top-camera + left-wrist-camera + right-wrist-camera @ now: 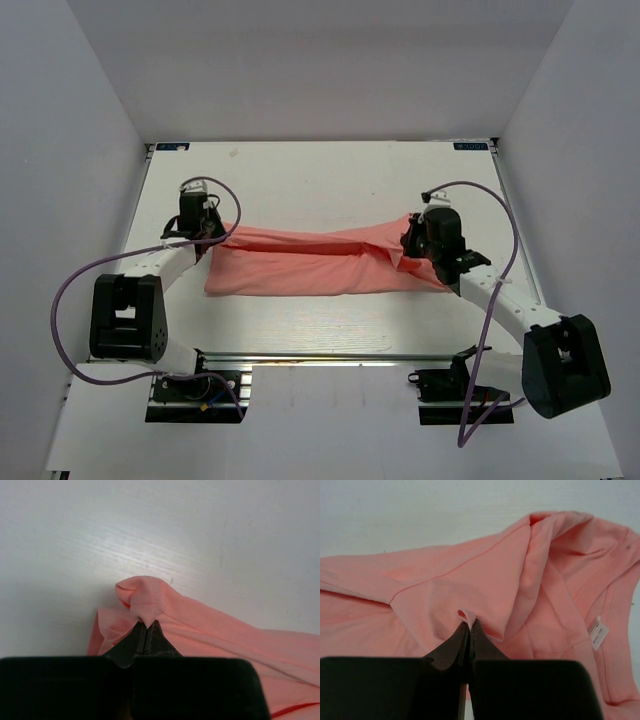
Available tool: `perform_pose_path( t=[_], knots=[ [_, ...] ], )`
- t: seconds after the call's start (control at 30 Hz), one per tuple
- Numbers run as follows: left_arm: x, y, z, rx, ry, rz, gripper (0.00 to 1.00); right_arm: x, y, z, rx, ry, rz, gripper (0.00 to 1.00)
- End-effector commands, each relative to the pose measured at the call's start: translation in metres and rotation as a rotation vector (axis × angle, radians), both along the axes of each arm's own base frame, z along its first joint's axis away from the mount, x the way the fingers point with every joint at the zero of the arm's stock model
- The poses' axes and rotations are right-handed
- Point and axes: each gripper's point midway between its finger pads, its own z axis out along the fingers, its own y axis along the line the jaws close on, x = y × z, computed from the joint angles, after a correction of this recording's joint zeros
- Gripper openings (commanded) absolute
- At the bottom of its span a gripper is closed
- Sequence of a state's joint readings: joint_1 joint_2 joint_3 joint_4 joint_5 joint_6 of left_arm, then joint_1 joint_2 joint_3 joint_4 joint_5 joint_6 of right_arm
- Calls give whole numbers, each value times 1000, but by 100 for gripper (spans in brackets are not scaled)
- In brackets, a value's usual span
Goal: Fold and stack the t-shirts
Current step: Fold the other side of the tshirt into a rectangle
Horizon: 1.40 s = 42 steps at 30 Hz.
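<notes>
A salmon-pink t-shirt [320, 262] lies stretched in a long band across the middle of the white table [320, 180]. My left gripper [210, 232] is shut on the shirt's left end; in the left wrist view the gripper [148, 625] pinches a bunched fold of the shirt [150, 597]. My right gripper [412, 240] is shut on the shirt's right end; in the right wrist view the gripper [469, 624] pinches a small loop of the shirt [485, 580]. A white neck label [598, 632] shows at the right.
Grey walls [90, 150] enclose the table on three sides. A metal rail [330, 357] runs along the near edge between the arm bases. Purple cables [70, 290] loop beside both arms.
</notes>
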<state>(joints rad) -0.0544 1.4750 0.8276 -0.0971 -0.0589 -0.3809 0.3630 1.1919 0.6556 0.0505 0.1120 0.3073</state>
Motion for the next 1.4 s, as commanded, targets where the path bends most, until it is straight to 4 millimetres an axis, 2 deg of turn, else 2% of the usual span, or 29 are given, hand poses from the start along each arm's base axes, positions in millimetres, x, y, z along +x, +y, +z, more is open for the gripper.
perform_pose_path(
  t=[0.0, 0.1, 0.17, 0.2, 0.3, 0.33, 0.37, 0.4, 0.43, 0.47, 0.5, 0.53, 0.57, 0.63, 0.73, 0.77, 0.83, 0.9, 0.93, 0.97, 1.0, 1.03, 1.07, 1.1, 1.13, 1.2, 1.23, 1.27, 1.37],
  knots=[
    [-17, 7, -6, 2, 15, 14, 0, -11, 2, -21, 1, 61, 8, 0],
    [-23, 8, -15, -5, 37, 35, 0, -18, 8, -34, 18, 92, 38, 0],
    [-34, 8, -29, -18, 82, 50, 0, -21, 11, -42, 30, 112, 52, 3],
    [-38, 11, -32, -21, 104, 83, 0, -25, 12, -48, 33, 128, 61, 13],
    [-52, 21, -39, -1, 159, 162, 5, -32, 13, -63, 31, 174, 70, 23],
    [-50, 25, -34, 7, 160, 185, 6, -36, 18, -67, 49, 194, 95, 31],
    [-51, 32, -29, 33, 156, 223, 9, -39, 18, -70, 50, 203, 96, 34],
    [-52, 35, -24, 37, 157, 246, 23, -40, 19, -72, 48, 208, 102, 39],
    [-54, 37, -20, 43, 175, 261, 34, -42, 17, -73, 54, 215, 101, 52],
    [-53, 38, -13, 42, 171, 275, 55, -43, 19, -73, 53, 218, 117, 55],
    [-58, 41, -12, 56, 198, 283, 99, -44, 20, -69, 59, 212, 129, 58],
    [-53, 40, 3, 36, 166, 298, 100, -47, 27, -65, 83, 213, 166, 65],
    [-54, 42, 9, 32, 159, 321, 100, -48, 31, -53, 106, 185, 190, 71],
    [-51, 38, 29, -2, 136, 326, 100, -51, 46, -29, 152, 141, 282, 90],
    [-43, 30, 58, -48, 61, 295, 100, -51, 56, 5, 197, 68, 346, 90],
    [-38, 28, 79, -69, -19, 285, 100, -51, 56, 9, 194, 70, 348, 90],
    [-36, 26, 96, -57, -87, 254, 100, -45, 53, 22, 187, 40, 326, 90],
    [-33, 20, 104, -55, -137, 195, 100, -44, 51, 26, 175, 49, 313, 90],
    [-28, 7, 110, -72, -164, 120, 100, -43, 52, 31, 176, 36, 315, 90],
    [-27, 0, 108, -79, -172, 71, 100, -41, 53, 34, 185, 25, 316, 90],
    [-25, -16, 107, -120, -175, -19, 100, -40, 56, 34, 189, 26, 322, 90],
    [-17, -25, 103, -148, -190, -59, 100, -34, 60, 41, 206, -13, 336, 90],
    [-16, -33, 91, -166, -175, -104, 100, -32, 63, 33, 216, 16, 340, 90],
    [-16, -47, 86, -213, -166, -171, 100, -33, 69, 33, 242, 34, 354, 90],
    [-13, -52, 79, -229, -157, -194, 100, -29, 73, 36, 258, 24, 362, 90],
    [-10, -64, 50, -261, -95, -237, 100, -29, 81, 20, 283, 94, 382, 90],
    [-9, -64, 41, -263, -69, -234, 100, -29, 82, 14, 285, 113, 379, 90],
    [-9, -64, 24, -265, -23, -228, 100, -29, 82, 0, 280, 156, 365, 90],
    [-18, -66, 7, -258, 24, -238, 100, -34, 80, -19, 277, 208, 351, 90]
  ],
)
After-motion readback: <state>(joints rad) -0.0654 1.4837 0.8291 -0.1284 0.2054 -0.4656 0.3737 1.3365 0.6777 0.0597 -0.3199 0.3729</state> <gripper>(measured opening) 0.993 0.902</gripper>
